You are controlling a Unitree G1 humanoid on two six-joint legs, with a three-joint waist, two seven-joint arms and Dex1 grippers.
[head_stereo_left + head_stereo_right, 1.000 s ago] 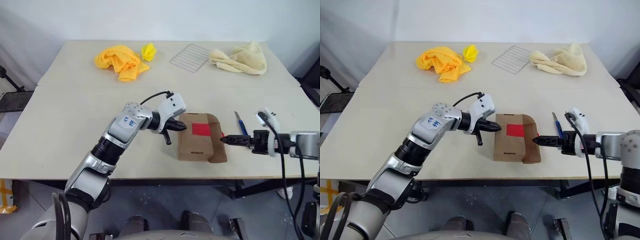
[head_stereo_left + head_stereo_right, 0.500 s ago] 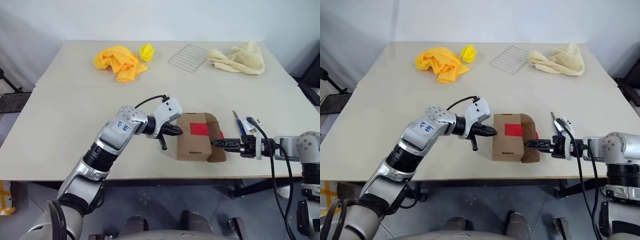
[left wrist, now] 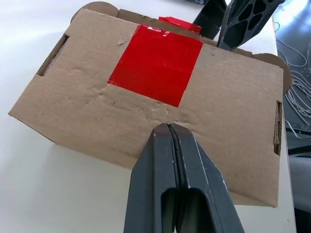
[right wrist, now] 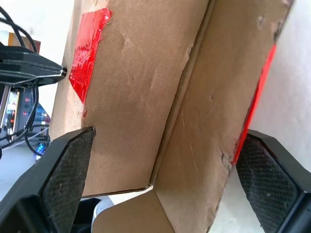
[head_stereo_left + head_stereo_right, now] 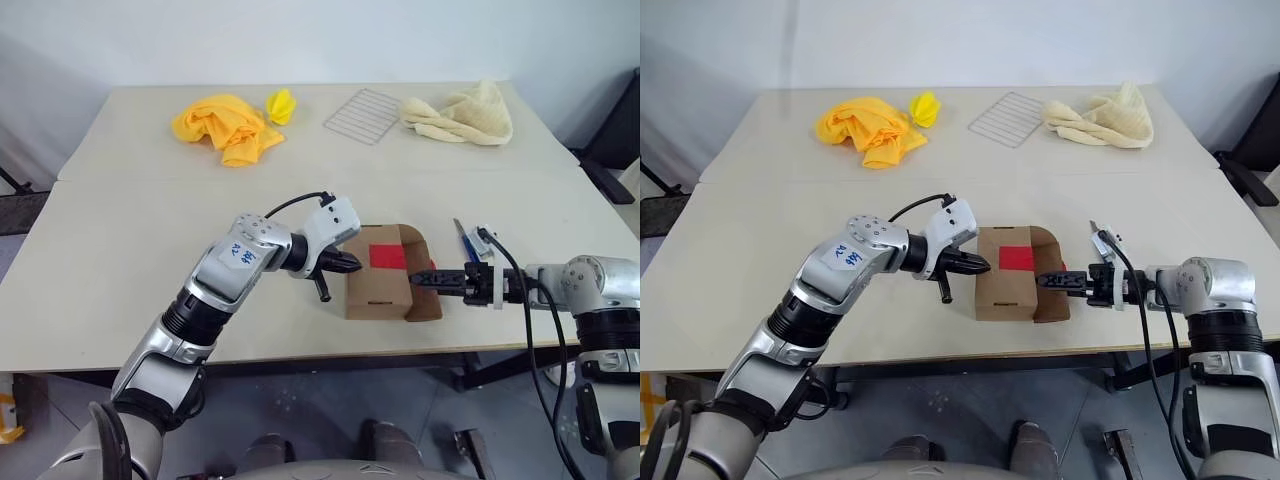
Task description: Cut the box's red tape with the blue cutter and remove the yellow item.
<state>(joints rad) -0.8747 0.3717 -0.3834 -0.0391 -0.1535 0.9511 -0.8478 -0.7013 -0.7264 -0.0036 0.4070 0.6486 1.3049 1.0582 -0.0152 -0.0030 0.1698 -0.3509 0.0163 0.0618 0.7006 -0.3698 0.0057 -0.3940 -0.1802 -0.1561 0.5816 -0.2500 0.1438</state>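
- The box [image 5: 383,285] sits near the front edge of the table [image 5: 150,230], between my two hands, its red tape [image 5: 387,256] on top, toward the far side; a flap hangs open on its right end, a strip of red along its edge.
- My left gripper [image 5: 343,263] has its fingers pressed flat together, holding nothing, the tips right at the box's left side (the left wrist view shows them just short of the cardboard top, so I cannot tell whether they touch).
- My right gripper [image 5: 1051,280] has its fingers spread wide, one to either side of the open flap end, as the right wrist view shows; nothing is gripped yet.
- The blue cutter [image 5: 460,239] lies on the table just beyond my right hand, untouched.
- The step in hand, as I judge it, is steadying the box: left hand bracing one side, right hand at the flap.
- The next move calls for closing the right fingers on the flap and folding it back gently, the left hand holding the box.
- The yellow item is presumably inside the box (the yellow scrap [image 5: 279,102] at the far edge is not it).
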